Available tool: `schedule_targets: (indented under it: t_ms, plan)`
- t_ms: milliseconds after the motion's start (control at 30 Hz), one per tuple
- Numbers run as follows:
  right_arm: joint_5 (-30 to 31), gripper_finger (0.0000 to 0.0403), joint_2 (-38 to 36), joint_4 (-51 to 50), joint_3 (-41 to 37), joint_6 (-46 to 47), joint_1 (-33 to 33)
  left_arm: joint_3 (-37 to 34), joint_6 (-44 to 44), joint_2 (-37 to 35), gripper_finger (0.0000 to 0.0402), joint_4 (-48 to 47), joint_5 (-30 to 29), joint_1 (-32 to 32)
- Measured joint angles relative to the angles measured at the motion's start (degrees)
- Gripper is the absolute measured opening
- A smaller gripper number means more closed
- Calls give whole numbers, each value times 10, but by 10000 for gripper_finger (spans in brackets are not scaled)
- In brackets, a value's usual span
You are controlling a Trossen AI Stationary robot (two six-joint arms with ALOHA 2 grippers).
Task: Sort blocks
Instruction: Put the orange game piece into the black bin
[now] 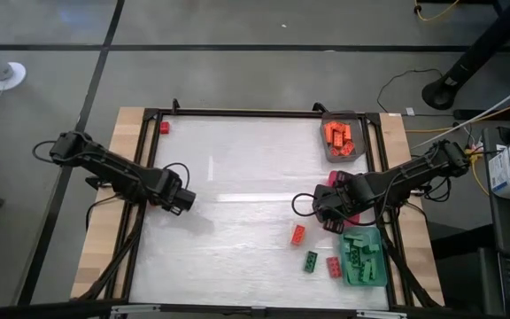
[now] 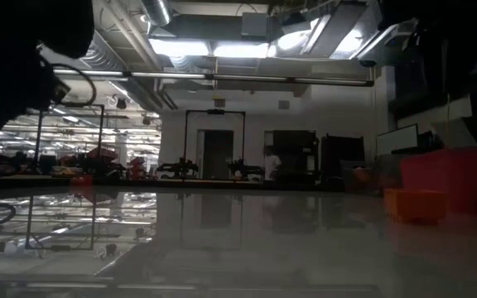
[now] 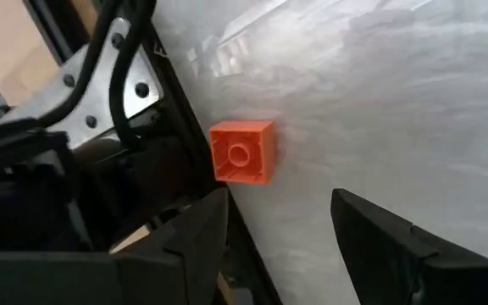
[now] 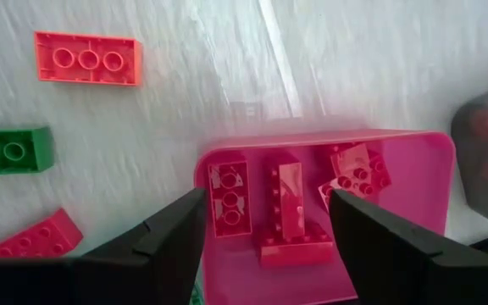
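Right hand (image 4: 265, 229) hung spread above pink tray (image 4: 413, 169) holding red studded blocks (image 4: 282, 203). Left hand (image 3: 278, 229) was spread near the orange block (image 3: 242, 151).

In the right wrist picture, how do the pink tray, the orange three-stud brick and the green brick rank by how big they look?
1. Pink tray, by far.
2. Orange brick.
3. Green brick, though the picture edge cuts it off, so its rank is unsure.

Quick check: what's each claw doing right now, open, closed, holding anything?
Left claw: open, empty, near a small orange studded plastic brick.
Right claw: open, empty, over the pink rectangular tray of red bricks.
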Motion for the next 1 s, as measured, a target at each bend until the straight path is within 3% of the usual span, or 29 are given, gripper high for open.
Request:
schedule_targets:
  t_ms: [400, 600, 1000]
  plan:
    - [0, 248, 0, 0, 0, 0, 0, -17, -48, 3, 198, 21, -6, -3]
    - [1, 248, 0, 0, 0, -1, 0, -17, -73, 3, 198, 73, 34, -5]
    - [25, 248, 0, 3, 0, -4, 0, -34, -152, 16, 198, 87, 11, -5]
